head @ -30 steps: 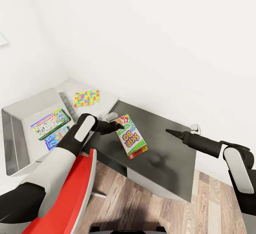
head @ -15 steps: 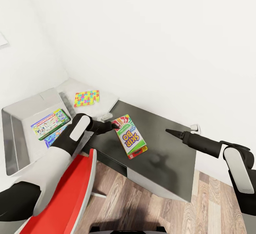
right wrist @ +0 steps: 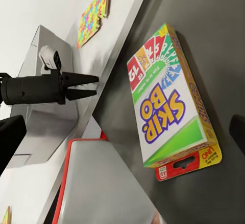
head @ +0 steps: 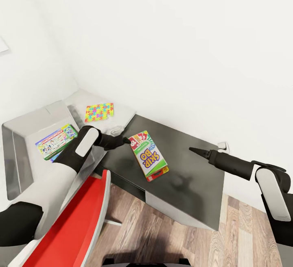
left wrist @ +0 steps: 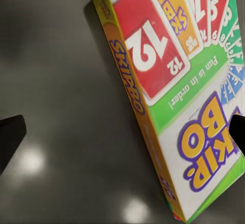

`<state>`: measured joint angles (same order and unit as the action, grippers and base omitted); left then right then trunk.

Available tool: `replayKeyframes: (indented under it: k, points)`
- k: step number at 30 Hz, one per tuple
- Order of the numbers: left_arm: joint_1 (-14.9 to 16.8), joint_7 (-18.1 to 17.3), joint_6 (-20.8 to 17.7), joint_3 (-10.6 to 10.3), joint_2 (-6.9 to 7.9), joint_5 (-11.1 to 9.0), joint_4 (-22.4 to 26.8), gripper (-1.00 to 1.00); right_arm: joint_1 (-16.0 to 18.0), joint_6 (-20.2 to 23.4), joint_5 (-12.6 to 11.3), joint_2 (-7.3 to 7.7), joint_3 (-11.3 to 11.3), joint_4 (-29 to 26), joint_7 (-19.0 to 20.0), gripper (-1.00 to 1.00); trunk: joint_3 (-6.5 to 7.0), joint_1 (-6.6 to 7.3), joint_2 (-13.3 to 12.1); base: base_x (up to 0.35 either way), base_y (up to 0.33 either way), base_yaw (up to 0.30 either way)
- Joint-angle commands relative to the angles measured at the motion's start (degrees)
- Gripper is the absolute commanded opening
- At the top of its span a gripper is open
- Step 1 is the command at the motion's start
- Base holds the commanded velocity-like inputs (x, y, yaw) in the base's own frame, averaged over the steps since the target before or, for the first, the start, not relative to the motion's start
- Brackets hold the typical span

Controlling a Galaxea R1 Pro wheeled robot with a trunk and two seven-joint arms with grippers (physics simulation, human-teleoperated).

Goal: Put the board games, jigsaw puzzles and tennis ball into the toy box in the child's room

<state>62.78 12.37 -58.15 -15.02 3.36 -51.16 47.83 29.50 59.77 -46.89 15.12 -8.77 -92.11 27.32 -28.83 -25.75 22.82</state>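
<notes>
The white-green SKIP-BO board game (head: 149,155) lies flat on the dark grey cabinet (head: 191,177), with a red tab at its near end. It also appears in the left wrist view (left wrist: 178,106) and the right wrist view (right wrist: 163,106). My left gripper (head: 126,140) hovers just left of the box's far corner, open and apart from it (right wrist: 94,85). My right gripper (head: 191,149) hangs open over the cabinet to the right of the box. One jigsaw puzzle (head: 99,111) lies on the pale table (head: 124,116). The toy box (head: 28,122) at the left holds a printed game box (head: 55,140).
A red chair back (head: 77,222) rises in front of the table, under my left arm. White walls close the corner behind the table and cabinet. Wood-plank floor (head: 171,238) lies in front of the cabinet, whose right half is bare.
My left gripper has drawn back from the SKIP-BO box's corner toward the toy box. The box stays on the cabinet. The right arm has not moved.
</notes>
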Motion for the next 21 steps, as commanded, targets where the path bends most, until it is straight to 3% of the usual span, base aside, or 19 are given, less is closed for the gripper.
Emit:
replayKeyframes:
  k: [1, 12, 21]
  points:
    - [0.1, 0.5, -0.1, -0.2, 0.06, -0.6, 0.0, 1.0, 0.0, 0.2, 0.5, 0.0, -0.1, 0.0, 0.5, 1.0, -0.08, -0.03, 0.1, 0.0, 0.0, 0.0]
    - [2.4, 0.5, 0.6, -0.5, -0.33, -0.6, -3.8, 1.0, 0.0, 0.2, 0.5, 0.03, -0.1, -0.1, 0.6, 1.0, -0.08, -0.03, 0.1, 0.0, 0.0, 0.0]
    - [3.4, 0.5, 3.3, -0.8, -0.54, -0.6, -7.4, 1.0, 0.0, 0.2, 0.5, 0.0, -0.1, -0.1, 0.6, 1.0, -0.08, -0.03, 0.1, 0.0, 0.0, 0.0]
